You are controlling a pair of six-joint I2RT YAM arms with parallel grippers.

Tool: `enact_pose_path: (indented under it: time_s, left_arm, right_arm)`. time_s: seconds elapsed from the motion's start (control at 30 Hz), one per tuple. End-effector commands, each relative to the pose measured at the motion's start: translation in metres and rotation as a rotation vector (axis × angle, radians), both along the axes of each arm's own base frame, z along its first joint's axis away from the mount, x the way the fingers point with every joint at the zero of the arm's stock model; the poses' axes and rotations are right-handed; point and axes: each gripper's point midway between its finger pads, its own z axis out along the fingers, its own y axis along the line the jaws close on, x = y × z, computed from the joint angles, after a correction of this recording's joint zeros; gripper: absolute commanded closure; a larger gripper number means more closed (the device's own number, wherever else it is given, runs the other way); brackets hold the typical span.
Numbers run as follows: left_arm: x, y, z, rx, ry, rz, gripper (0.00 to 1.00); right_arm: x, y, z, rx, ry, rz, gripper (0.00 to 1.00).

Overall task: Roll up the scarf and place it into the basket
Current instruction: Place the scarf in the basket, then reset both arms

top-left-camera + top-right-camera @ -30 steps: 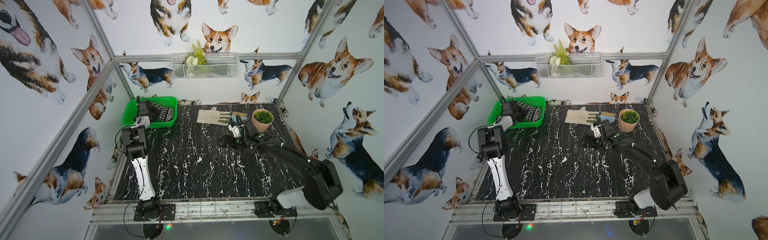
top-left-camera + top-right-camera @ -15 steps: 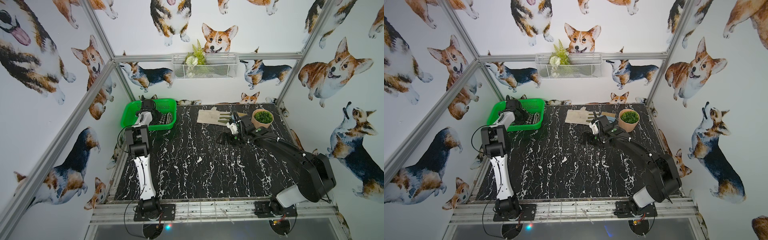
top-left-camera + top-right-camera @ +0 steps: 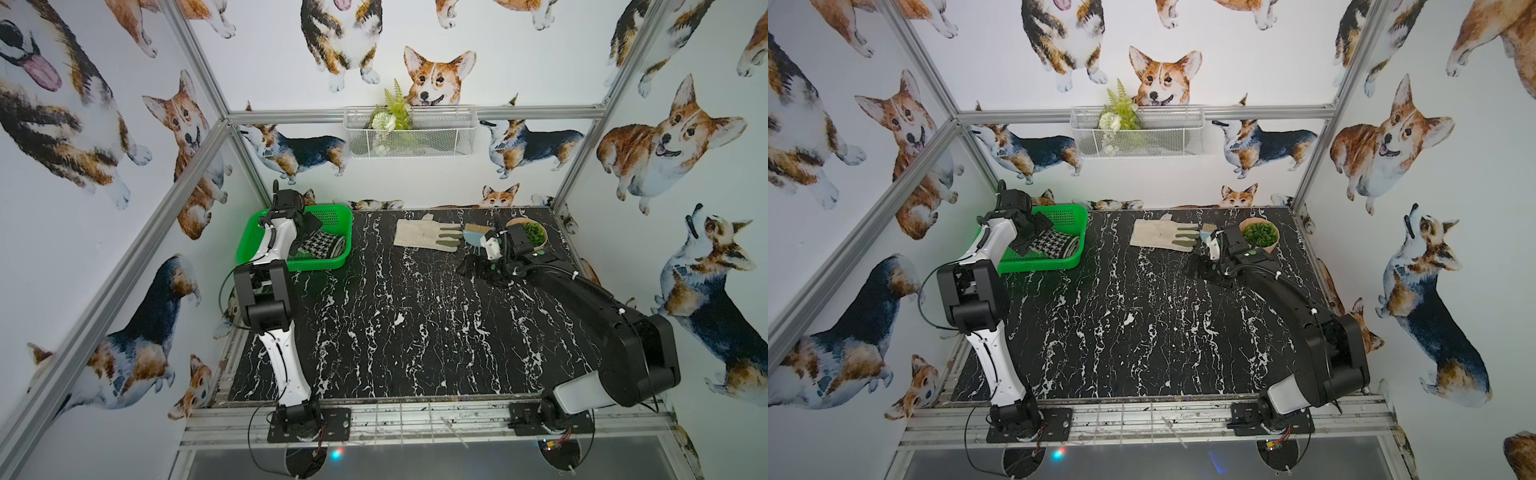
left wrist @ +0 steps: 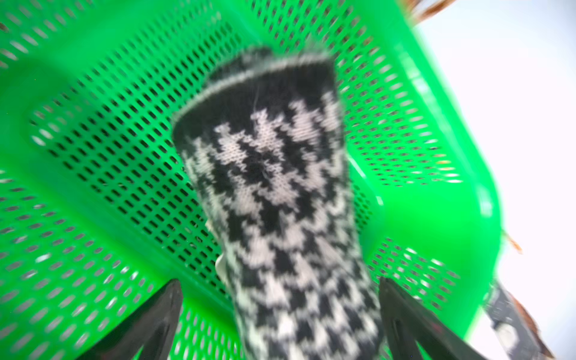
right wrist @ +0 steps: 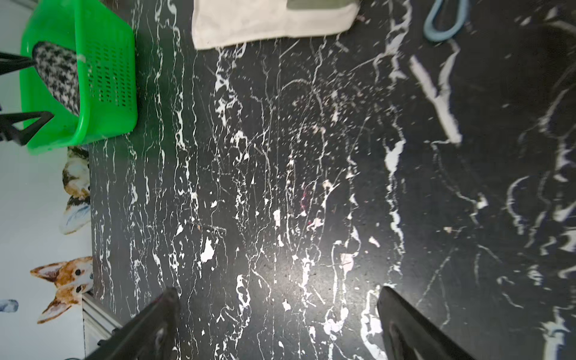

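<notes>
The scarf (image 3: 322, 245) (image 3: 1054, 243) lies rolled up, houndstooth face out, inside the green basket (image 3: 320, 264) (image 3: 1042, 264) at the table's far left corner. My left gripper (image 3: 307, 232) (image 3: 1032, 232) hangs over the basket, open. In the left wrist view the scarf roll (image 4: 274, 187) runs between the spread fingers of the left gripper (image 4: 280, 280), with bare basket mesh (image 4: 93, 93) showing beside one finger. My right gripper (image 3: 467, 266) (image 3: 1196, 266) (image 5: 278, 290) is open and empty, low over the black marble table right of centre. The right wrist view shows scarf (image 5: 59, 74) and basket (image 5: 106, 71) far off.
An off-white work glove (image 3: 419, 235) (image 3: 1158, 235) (image 5: 265, 21) lies at the back middle, with a blue-handled brush (image 3: 473, 237) next to it. A potted plant (image 3: 530, 235) (image 3: 1260, 235) stands just behind the right wrist. A white wire basket (image 3: 409, 133) hangs on the back wall.
The left gripper's jaws have opened and let go of the scarf roll, which now rests in the basket. The right arm has shifted only slightly.
</notes>
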Motion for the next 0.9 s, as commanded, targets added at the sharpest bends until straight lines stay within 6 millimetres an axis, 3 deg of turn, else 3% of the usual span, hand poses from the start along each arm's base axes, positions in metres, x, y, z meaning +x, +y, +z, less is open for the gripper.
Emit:
enact_pose_path:
  time_s: [0.0, 0.13, 0.27, 0.4, 0.5, 0.6, 0.67, 0.77, 0.87]
  left_arm:
    - [-0.019, 0.001, 0.037, 0.062, -0.071, -0.018, 0.00]
    - [-0.081, 0.007, 0.076, 0.262, -0.183, -0.023, 0.00]
    - [-0.145, 0.019, 0.079, 0.411, -0.296, 0.033, 0.00]
    - [-0.190, 0.020, 0.044, 0.585, -0.317, -0.053, 0.00]
    - [-0.210, 0.020, 0.006, 0.615, -0.282, -0.072, 0.00]
    - [-0.210, 0.003, -0.015, 0.650, -0.410, -0.141, 0.00]
    - [-0.208, -0.009, -0.014, 0.761, -0.497, -0.177, 0.00]
    - [-0.200, -0.013, -0.016, 0.770, -0.563, -0.160, 0.00]
    - [-0.183, -0.026, -0.032, 0.742, -0.600, -0.225, 0.00]
  right_arm:
    - [0.013, -0.031, 0.005, -0.134, -0.090, -0.059, 0.00]
    - [0.024, -0.091, 0.005, -0.369, -0.204, -0.248, 0.00]
    - [0.021, -0.126, 0.001, -0.559, -0.309, -0.256, 0.00]
    - [0.017, -0.141, -0.011, -0.576, -0.422, -0.252, 0.00]
    - [0.017, -0.147, -0.016, -0.595, -0.577, -0.254, 0.00]
    - [0.014, -0.160, -0.023, -0.585, -0.622, -0.332, 0.00]
    - [0.012, -0.167, -0.033, -0.577, -0.637, -0.380, 0.00]
    - [0.012, -0.174, -0.050, -0.598, -0.633, -0.399, 0.00]
    - [0.018, -0.161, -0.051, -0.580, -0.655, -0.313, 0.00]
